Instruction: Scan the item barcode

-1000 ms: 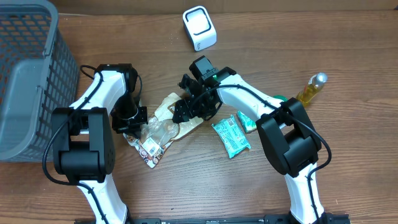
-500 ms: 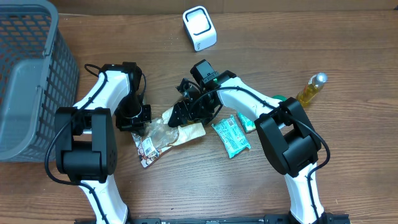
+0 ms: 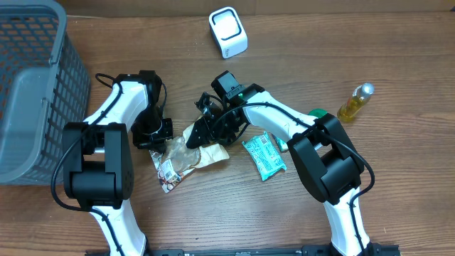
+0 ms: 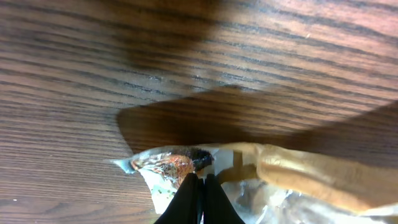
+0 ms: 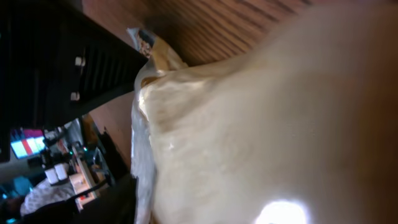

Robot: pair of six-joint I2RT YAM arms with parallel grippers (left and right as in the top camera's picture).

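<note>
Left jaws pinch bag [image 3: 183,156]; right jaws touch bag.

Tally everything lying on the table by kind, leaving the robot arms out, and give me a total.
Grey basket: 1
White scanner: 1
Yellow bottle: 1
Clear snack bag: 1
Teal packets: 2, the second mostly hidden
Green item, largely hidden, kind unclear: 1
Total: 7
</note>
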